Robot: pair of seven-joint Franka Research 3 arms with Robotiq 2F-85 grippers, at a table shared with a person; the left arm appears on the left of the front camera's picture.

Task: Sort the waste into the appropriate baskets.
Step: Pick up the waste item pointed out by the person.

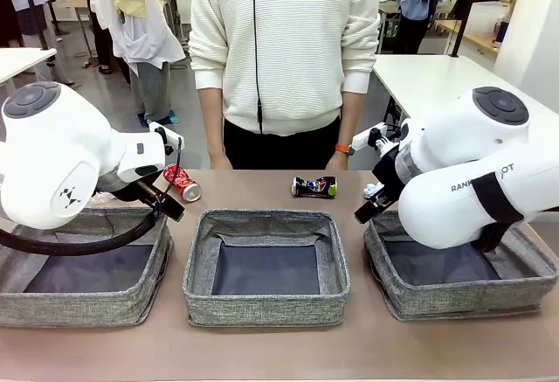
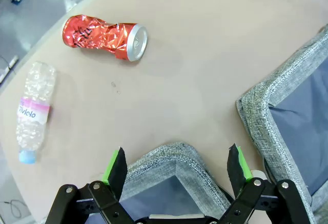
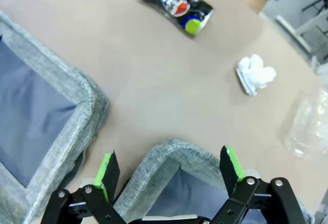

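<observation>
The dented red can (image 2: 105,31) lies on its side on the table, beyond the left basket (image 1: 83,268), and shows in the front view as the red can (image 1: 182,183). Beside it lies the clear pink-labelled bottle (image 2: 33,110). My left gripper (image 2: 178,163) hangs open and empty over the left basket's far corner (image 2: 174,155). The dark blue can (image 3: 176,4) lies beyond the middle basket, the white paper ball (image 3: 255,73) and clear cup (image 3: 310,126) beyond the right basket (image 1: 463,268). My right gripper (image 3: 169,166) is open and empty above the right basket's corner (image 3: 171,152).
The middle basket (image 1: 266,264) stands between the other two, with narrow gaps on each side. A person in a white sweater stands at the far edge, their hands (image 1: 339,162) near the blue can (image 1: 314,188). Bare table runs along the front edge.
</observation>
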